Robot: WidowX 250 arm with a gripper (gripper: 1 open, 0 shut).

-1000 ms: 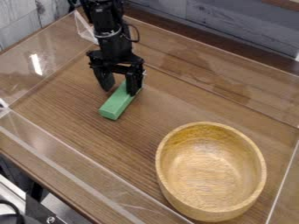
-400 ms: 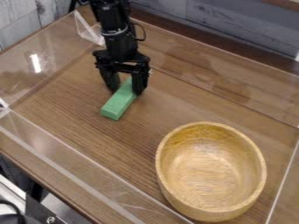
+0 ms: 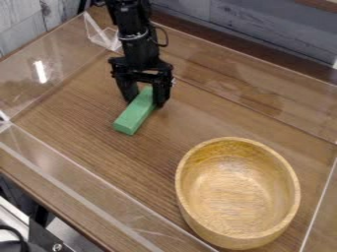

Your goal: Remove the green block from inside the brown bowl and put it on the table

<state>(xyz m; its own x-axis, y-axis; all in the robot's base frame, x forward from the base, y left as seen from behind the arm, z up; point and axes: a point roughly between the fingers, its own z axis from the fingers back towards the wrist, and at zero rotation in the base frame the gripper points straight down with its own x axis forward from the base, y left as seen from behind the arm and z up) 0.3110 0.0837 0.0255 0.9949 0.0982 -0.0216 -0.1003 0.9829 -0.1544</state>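
Observation:
The green block (image 3: pixel 133 115) lies flat on the table (image 3: pixel 224 98), left of centre. My gripper (image 3: pixel 142 95) hangs just above the block's far end, open, with one black finger on either side of that end and a gap showing to the block. The brown bowl (image 3: pixel 238 191) stands at the front right with nothing inside it, well apart from the block.
Low clear acrylic walls (image 3: pixel 53 59) edge the table on the left, front and back. The black arm (image 3: pixel 128 25) rises toward the upper left. Bare wood lies between the block and the bowl.
The gripper has shifted slightly right, still at the block's far end. The block stays where it lay on the table.

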